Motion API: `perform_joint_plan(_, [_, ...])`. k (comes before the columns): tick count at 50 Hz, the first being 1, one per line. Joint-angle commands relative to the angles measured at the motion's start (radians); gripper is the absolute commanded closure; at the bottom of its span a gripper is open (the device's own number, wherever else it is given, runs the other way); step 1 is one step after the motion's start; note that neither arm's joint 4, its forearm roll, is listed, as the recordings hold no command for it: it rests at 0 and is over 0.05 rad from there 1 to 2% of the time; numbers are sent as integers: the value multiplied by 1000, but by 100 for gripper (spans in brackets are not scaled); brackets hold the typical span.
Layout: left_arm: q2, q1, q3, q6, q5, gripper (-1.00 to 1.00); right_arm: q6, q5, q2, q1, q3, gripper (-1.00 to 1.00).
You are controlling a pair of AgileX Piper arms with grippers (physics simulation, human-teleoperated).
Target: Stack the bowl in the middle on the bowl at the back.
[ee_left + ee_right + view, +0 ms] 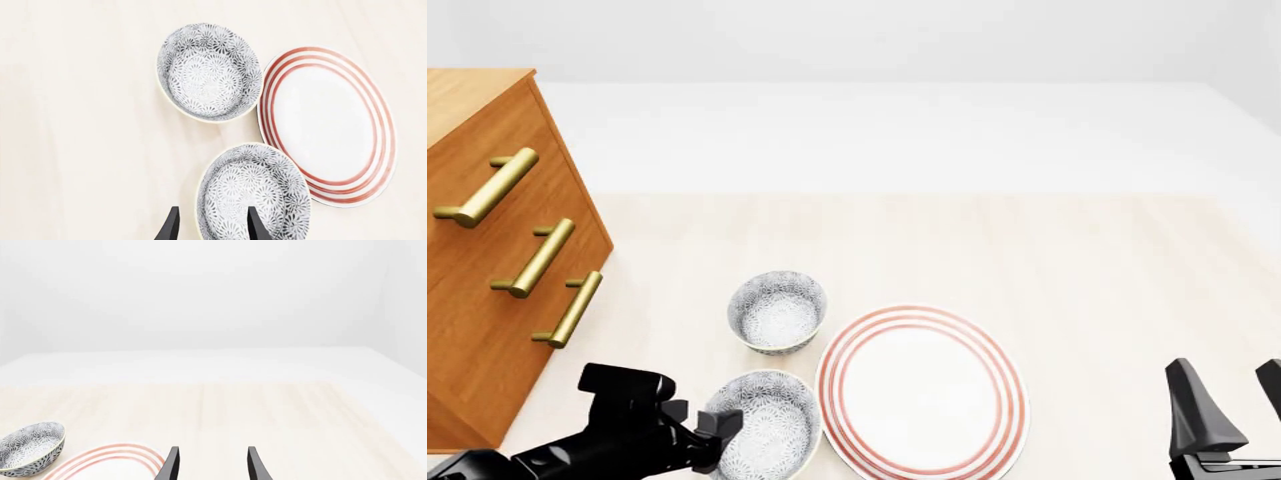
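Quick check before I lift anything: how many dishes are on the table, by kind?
Small round deep bowls, white with grey speckled floral pattern: 2, the bowl in the middle beside the left gripper, and the bowl at the back.
Large flat white plate with red rings: 1.
Total: 3 dishes.

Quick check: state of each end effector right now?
Left end effector: open, straddling the near bowl's rim, holding nothing.
Right end effector: open, empty.
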Motion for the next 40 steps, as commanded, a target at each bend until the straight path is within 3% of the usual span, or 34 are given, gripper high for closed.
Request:
perform_joint_plan(1, [59, -2, 19, -7, -72, -100, 1, -1, 0, 1, 0, -100])
perform_joint_plan(25, [120, -19, 47, -33, -157, -100, 5, -1, 0, -1, -2, -100])
perform_joint_plan(26, [120, -18, 47, -31, -157, 100, 5, -2, 0, 0, -2, -100])
perform_joint_plan(40, [31, 16, 24, 3, -48, 100, 4, -2, 1, 1, -4, -100])
